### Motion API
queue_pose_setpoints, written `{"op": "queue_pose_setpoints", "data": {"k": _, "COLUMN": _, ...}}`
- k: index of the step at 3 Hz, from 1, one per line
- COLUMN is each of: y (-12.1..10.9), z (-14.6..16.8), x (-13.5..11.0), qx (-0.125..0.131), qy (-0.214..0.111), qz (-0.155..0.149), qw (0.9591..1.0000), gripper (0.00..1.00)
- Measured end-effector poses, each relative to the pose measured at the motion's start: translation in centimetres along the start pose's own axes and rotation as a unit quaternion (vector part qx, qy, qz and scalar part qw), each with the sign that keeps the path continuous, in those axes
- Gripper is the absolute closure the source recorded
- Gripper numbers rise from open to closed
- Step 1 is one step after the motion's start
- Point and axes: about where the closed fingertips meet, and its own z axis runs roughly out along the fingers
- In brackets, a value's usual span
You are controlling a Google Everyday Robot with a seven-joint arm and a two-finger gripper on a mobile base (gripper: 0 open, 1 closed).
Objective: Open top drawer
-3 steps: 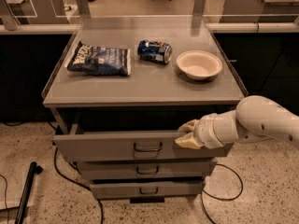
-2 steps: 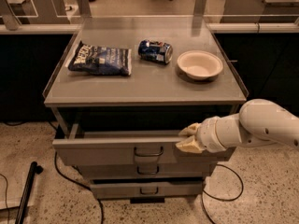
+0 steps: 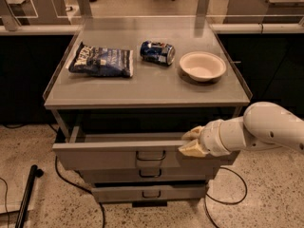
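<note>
The gripper (image 3: 189, 141), at 3 o'clock of the handle (image 3: 151, 156), pinches the upper rim of the top drawer (image 3: 104, 156), which stands partly out, its front running 9 to 3 o'clock, so I judge the pull goes toward 6.

gripper (image 3: 192, 142) at front rim of top drawer (image 3: 109, 156), hiding its right end, arm (image 3: 270, 127) cut off at right edge, drawer inside lost in shadow, chip bag (image 3: 101, 61) and can (image 3: 157, 52) labels unreadable

Cabinet top (image 3: 142, 87) carrying snack bag (image 3: 101, 61), toppled can (image 3: 157, 52) and bowl (image 3: 203, 65); gripper (image 3: 191, 141) at the cabinet front, below.
</note>
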Motion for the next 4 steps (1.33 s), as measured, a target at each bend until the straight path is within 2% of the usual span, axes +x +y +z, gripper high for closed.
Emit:
{"op": "queue_pose_setpoints", "data": {"k": 2, "y": 0.0, "z": 0.0, "x": 0.0, "qx": 0.0, "qy": 0.0, "qz": 0.0, "qw": 1.0, "gripper": 0.36}}
{"op": "queue_pose_setpoints", "data": {"k": 3, "y": 0.0, "z": 0.0, "x": -0.01, "qx": 0.0, "qy": 0.0, "qz": 0.0, "qw": 1.0, "gripper": 0.36}}
{"op": "queue_pose_setpoints", "data": {"k": 4, "y": 0.01, "z": 0.01, "x": -0.01, "qx": 0.0, "qy": 0.0, "qz": 0.0, "qw": 1.0, "gripper": 0.6}}
